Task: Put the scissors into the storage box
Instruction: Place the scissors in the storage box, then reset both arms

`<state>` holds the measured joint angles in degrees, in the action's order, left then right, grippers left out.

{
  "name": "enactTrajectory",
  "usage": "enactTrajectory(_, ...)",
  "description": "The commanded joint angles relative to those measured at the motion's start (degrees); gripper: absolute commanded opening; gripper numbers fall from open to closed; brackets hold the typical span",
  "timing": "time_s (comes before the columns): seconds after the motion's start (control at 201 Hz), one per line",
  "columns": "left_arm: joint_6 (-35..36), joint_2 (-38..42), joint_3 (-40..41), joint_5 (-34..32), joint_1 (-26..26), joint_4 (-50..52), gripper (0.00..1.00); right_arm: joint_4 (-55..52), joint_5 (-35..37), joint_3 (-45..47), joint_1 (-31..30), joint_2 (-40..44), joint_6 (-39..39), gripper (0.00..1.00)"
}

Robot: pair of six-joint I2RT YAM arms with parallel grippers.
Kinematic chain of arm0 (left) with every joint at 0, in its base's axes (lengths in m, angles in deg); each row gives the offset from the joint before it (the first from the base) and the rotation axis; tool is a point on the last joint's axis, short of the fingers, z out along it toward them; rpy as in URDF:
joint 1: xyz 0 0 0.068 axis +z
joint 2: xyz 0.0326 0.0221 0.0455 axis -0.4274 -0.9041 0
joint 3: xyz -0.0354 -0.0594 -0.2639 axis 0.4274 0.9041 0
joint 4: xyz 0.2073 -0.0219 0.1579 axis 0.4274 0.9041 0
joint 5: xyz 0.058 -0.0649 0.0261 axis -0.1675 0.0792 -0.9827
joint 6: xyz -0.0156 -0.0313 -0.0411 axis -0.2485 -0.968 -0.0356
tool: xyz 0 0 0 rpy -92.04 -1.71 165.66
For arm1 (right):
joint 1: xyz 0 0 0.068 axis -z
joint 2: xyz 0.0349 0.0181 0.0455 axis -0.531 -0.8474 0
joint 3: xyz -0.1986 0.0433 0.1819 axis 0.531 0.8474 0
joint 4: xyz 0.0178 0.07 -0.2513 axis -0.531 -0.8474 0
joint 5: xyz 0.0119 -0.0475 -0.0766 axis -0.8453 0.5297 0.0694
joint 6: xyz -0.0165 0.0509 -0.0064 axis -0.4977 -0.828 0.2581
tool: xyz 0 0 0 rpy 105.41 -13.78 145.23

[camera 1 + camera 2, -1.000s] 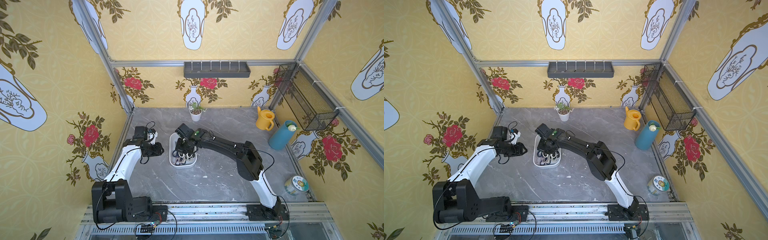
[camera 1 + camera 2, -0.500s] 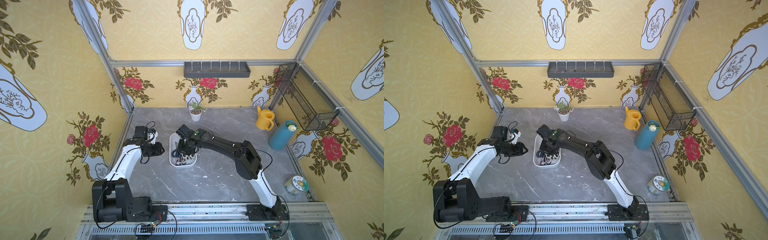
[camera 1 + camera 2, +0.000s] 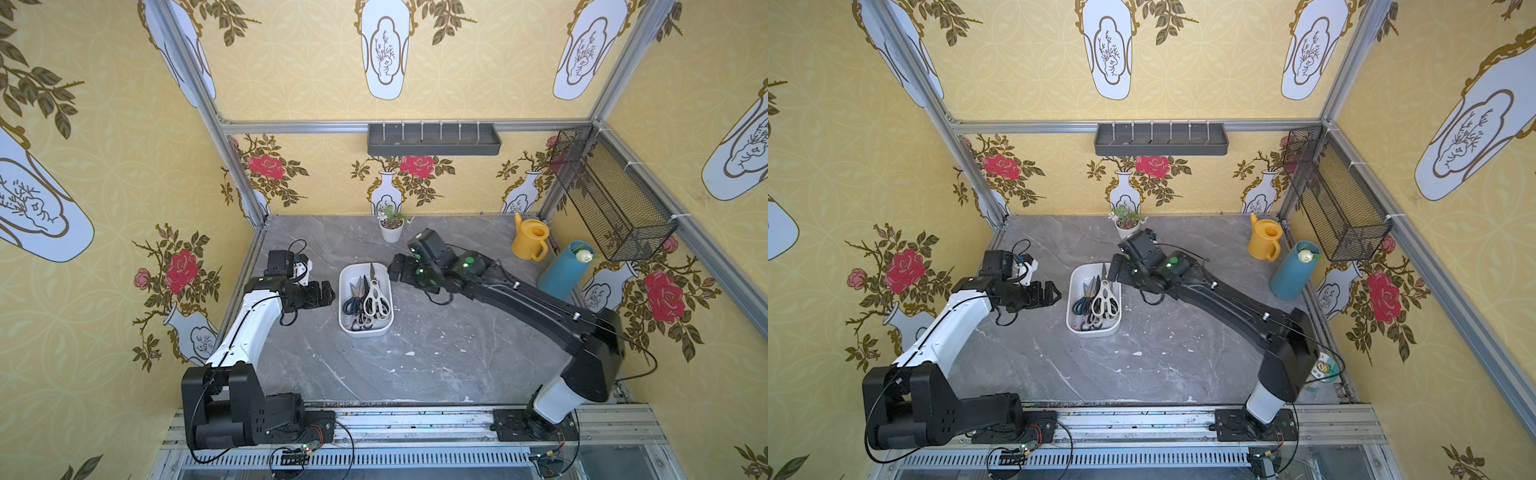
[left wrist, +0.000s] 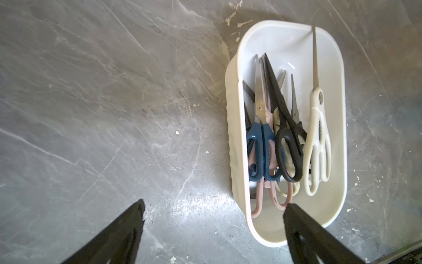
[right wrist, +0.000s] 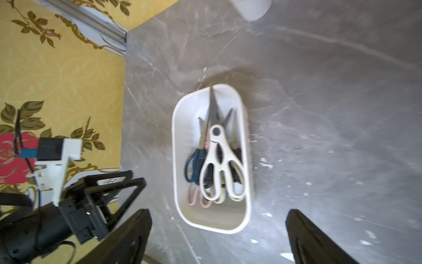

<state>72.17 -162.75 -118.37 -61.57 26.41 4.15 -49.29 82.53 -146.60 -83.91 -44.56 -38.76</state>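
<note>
1 storage box [image 4: 296,41]; 5 scissors [image 3: 366,300] countable inside: 1 navy pair [image 4: 257,148], 1 black pair [image 4: 288,146], 1 pink pair [image 4: 259,198], 2 cream-white shears [image 4: 317,146]. 1 potted plant [image 3: 391,228], 1 watering can [image 3: 528,242].

1. Legible text, brands or numbers: none in any view.
2. Small pale patch of the wallpaper's vase pattern behind a finger frame of the left end effector [image 5: 138,176], seen in the right wrist view. It bears dark marks that are not lettering.
3. Round roll [image 3: 1323,368] on the desk [image 3: 1142,374], well apart from the right end effector [image 3: 1113,272], in a top view. Its label shows a sunflower face, and no lettering can be made out.
4. Scissors [image 4: 285,137], close ahead of the left end effector: no stamp or brand readable on blades or handles.
</note>
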Motion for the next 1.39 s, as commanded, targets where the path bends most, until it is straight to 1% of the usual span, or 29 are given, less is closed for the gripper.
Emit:
enactTrajectory(0.0, -0.94, 1.1, -0.13, -2.24, 0.21, 0.36, 1.0, 4.84, 11.61, 11.99, 4.1, 11.4, 11.72, 0.97)
enactTrajectory(0.075, -0.66, 1.76, -0.04, -3.87, 0.55, 0.71, 1.0, 11.82, 13.8, 22.81, 9.56, 20.93, 21.14, 0.97)
enactTrajectory(0.129, -0.33, 1.94, -0.12, -4.03, 0.88, 1.15, 1.0, 17.17, 13.71, 30.07, 14.61, 27.5, 28.74, 0.97)
enactTrajectory(0.194, -0.12, 2.19, -0.19, -4.28, 1.23, 1.53, 1.0, 22.91, 10.79, 37.2, 22.07, 33.74, 35.84, 0.97)
enactTrajectory(0.239, -0.08, 2.27, -0.08, -4.21, 1.64, 1.71, 1.0, 26.66, 7.8, 42.16, 28.12, 36.15, 39.02, 0.97)
enactTrajectory(0.304, 0.0, 2.09, 0.06, -4.04, 2.29, 1.94, 1.0, 31.4, 1.03, 47.54, 37.05, 36.92, 41.76, 0.97)
enactTrajectory(0.353, 0.09, 1.78, 0.14, -3.72, 3.09, 2.1, 1.0, 36.87, -2.62, 52.03, 43.11, 36.5, 42.59, 0.97)
enactTrajectory(0.468, -0.91, 1.68, 0.14, -0.54, 6.06, 2.13, 1.0, 51.65, -8.58, 61.69, 50.35, 34.79, 46.35, 0.97)
enactTrajectory(0.568, -1.4, 1.43, 0.05, 1.04, 8.17, 2.27, 1.0, 63.73, -14.18, 67.38, 55.13, 31.24, 47.45, 0.97)
enactTrajectory(0.707, -1.18, 0.46, -0.5, 1.64, 10.11, 2.77, 1.0, 80.19, -18.92, 72.44, 59.48, 24.5, 44.56, 0.97)
enactTrajectory(0.836, -0.99, -0.68, 0.37, 2.58, 11.84, 2.82, 1.0, 90.35, -19.42, 73.58, 59.68, 14.79, 45.46, 0.97)
enactTrajectory(0.976, -0.61, -1.35, 0.58, 2.29, 12.51, 3.4, 1.0, 100.19, -21.31, 73.47, 59.74, 5.07, 46.69, 0.97)
enactTrajectory(1.046, -0.61, -1.31, 0.58, 1.99, 13.01, 3.44, 1.0, 92.14, -20.66, 71.38, 59.69, 7.03, 47.38, 0.97)
enactTrajectory(1.095, -0.78, -1.15, 0.71, 1.96, 13.13, 3.25, 1.0, 95.44, -20.08, 71.34, 59.42, 5.11, 46.84, 0.97)
enactTrajectory(1.17, -1.22, -0.73, 1.17, 0.7, 13.14, 2.2, 1.0, 91.45, -16.82, 70.37, 59.1, 6.17, 46.15, 0.97)
enactTrajectory(1.27, -1.15, -0.89, 1.28, -1.3, 13.11, -0.38, 1.0, 93.09, -16.5, 70.74, 58.91, 5.74, 46.27, 0.97)
enactTrajectory(1.389, 0.35, -2.4, 2.31, -2.85, 13.13, -8.26, 1.0, 92.76, -16.54, 70.72, 58.87, 5.89, 46.27, 0.97)
